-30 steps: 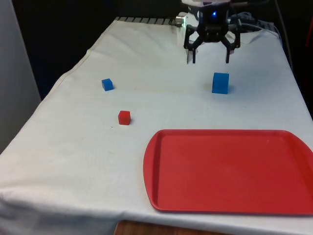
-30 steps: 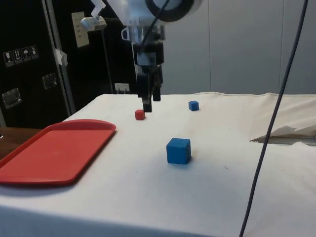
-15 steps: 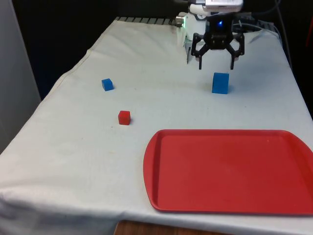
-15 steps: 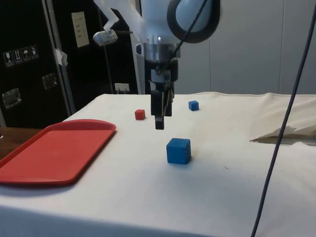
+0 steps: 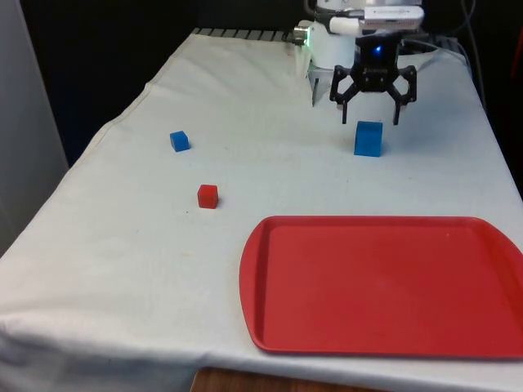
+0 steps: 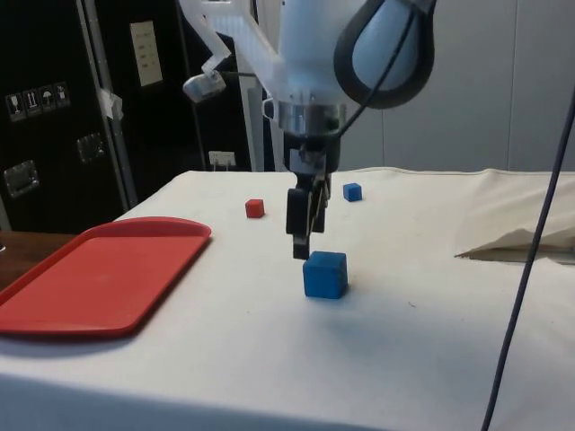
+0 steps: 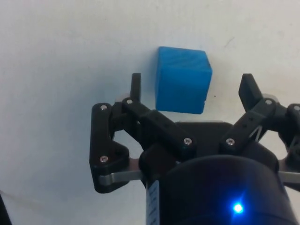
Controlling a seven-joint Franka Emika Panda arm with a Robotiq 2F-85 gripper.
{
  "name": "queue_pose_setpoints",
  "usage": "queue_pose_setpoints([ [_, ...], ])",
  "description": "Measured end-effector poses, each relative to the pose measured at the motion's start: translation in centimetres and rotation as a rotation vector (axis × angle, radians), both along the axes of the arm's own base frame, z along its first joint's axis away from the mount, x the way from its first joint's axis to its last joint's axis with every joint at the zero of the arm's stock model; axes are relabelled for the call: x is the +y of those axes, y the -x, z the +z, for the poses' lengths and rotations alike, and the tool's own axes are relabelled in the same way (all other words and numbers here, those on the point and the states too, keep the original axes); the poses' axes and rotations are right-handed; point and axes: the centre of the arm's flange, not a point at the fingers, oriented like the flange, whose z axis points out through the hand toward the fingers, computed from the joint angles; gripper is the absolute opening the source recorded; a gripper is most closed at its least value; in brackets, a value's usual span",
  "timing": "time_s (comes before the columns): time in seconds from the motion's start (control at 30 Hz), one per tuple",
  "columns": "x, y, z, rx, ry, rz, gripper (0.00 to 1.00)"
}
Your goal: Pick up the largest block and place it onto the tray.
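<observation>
Cloth-covered table [image 5: 122, 245] carried everything, white and slightly creased. Largest on it was the flat red plastic tray [image 5: 384, 282] with a raised rim, lying at the near edge toward the front view's right. The black two-finger gripper [image 5: 373, 122] hung just above the big blue cube [image 5: 368, 138], its fingers [image 7: 249, 91] spread wide apart and holding nothing; the cube sat on the cloth beyond the tray, well apart from it. A small red cube [image 5: 207, 196] and a small blue cube [image 5: 179, 140] rested off toward the front view's left, apart from each other.
</observation>
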Motion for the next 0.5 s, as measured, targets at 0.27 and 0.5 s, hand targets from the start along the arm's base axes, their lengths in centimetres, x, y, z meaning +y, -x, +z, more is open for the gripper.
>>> queue_pose_setpoints([
  [0.27,0.6,1.1,-1.5,-0.014,0.003,-0.022,1.00],
  [0.5,0.3,2.1,-3.1,-0.015,0.013,-0.046,0.98],
])
